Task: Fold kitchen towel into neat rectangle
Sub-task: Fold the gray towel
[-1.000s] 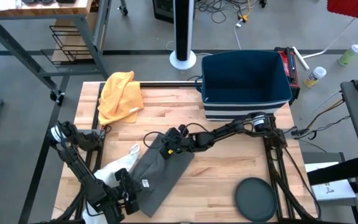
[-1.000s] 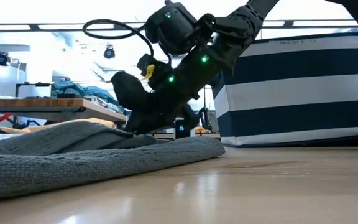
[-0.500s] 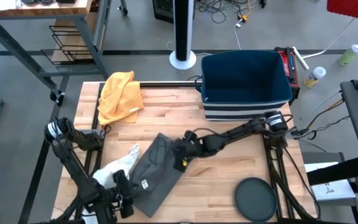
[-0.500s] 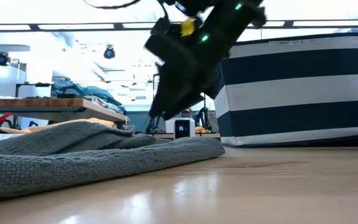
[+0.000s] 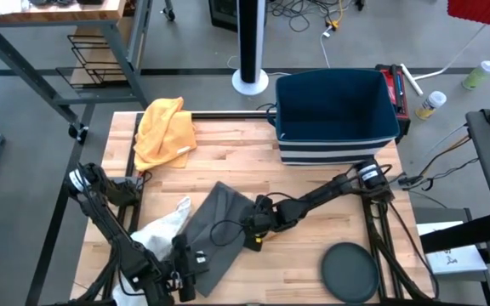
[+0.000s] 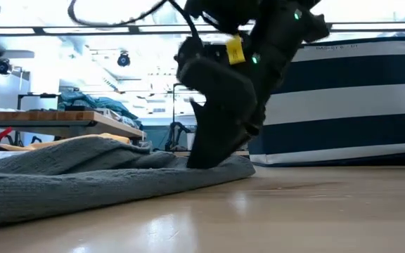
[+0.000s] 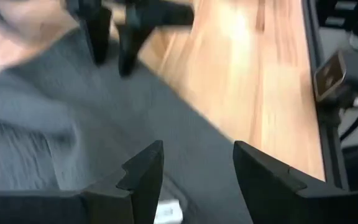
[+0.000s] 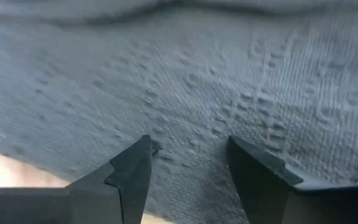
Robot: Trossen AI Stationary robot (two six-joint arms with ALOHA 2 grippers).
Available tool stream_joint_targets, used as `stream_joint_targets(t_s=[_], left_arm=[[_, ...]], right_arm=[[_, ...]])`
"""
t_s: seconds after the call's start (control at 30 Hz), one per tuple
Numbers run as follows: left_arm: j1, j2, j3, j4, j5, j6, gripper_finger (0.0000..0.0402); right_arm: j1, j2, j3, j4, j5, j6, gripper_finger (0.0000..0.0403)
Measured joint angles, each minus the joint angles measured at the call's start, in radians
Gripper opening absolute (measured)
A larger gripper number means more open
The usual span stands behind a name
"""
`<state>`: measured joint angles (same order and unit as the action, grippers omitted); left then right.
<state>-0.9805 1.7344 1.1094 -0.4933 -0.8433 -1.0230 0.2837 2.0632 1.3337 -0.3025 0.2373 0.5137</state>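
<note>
**A:** So what were the fingers doing at that point?

**B:** Right gripper (image 8: 188, 163) had its fingers (image 8: 132, 169) spread apart with nothing pinched between them, tips hovering right over the waffle weave of the grey towel (image 8: 216, 81). From the table-level camera it was tilted down with its tips at the towel's edge (image 6: 220, 151). The left gripper (image 7: 194, 163) was the same deal, fingers (image 7: 143, 168) spread and empty, towel under them and bare wood beyond.

**A:** And where was the towel itself?

**B:** Lying on the wooden table (image 5: 313, 161), in the front-left part, kind of a slanted, loosely folded shape (image 5: 219, 225). Right gripper (image 5: 258, 231) was at its right edge, left gripper (image 5: 184, 270) at its near end by the table's front edge. There was a small white tag on the towel close to the left one.

**A:** Anything else around?

**B:** A white cloth (image 5: 162, 228) touching the towel's left side, a yellow cloth (image 5: 165, 129) bunched at the back-left corner, a navy-and-white striped basket (image 5: 337, 115) at the back right, and a dark round disc (image 5: 351, 272) front right, well apart from the towel.
</note>
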Motion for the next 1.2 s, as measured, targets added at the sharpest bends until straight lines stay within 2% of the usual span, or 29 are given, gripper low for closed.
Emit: stream_joint_targets(t_s=[0.13,0.23,0.37,0.47,0.67,0.8,0.93,1.2], left_arm=[[0.031,0.017,0.008,0.088,-0.012,0.083,0.0185],[0.068,0.053,0.008,0.164,-0.008,0.124,0.0185],[0.111,0.086,0.009,0.178,-0.015,0.188,0.0185],[0.144,0.091,0.024,0.18,-0.032,0.268,0.0185],[0.223,0.091,0.04,0.178,0.129,0.387,0.0186],[0.237,0.089,0.04,0.132,0.147,0.385,0.0192],[0.246,0.085,0.04,0.016,0.184,0.318,0.0198],[0.261,0.1,0.033,-0.087,0.168,0.272,0.0187]], right_arm=[[-0.013,-0.021,-0.036,-0.027,0.024,0.003,0.0201],[-0.011,-0.044,-0.045,-0.12,0.033,-0.001,0.0201],[0.009,-0.097,-0.091,-0.255,0.058,0.006,0.0201],[0.039,-0.157,-0.153,-0.271,0.062,0.048,0.02],[0.106,-0.274,-0.242,-0.144,0.08,0.124,0.0201],[0.122,-0.309,-0.271,-0.085,0.09,0.142,0.0199],[0.129,-0.321,-0.264,-0.075,0.098,0.141,0.0199],[0.129,-0.314,-0.249,-0.055,0.103,0.141,0.0189]])
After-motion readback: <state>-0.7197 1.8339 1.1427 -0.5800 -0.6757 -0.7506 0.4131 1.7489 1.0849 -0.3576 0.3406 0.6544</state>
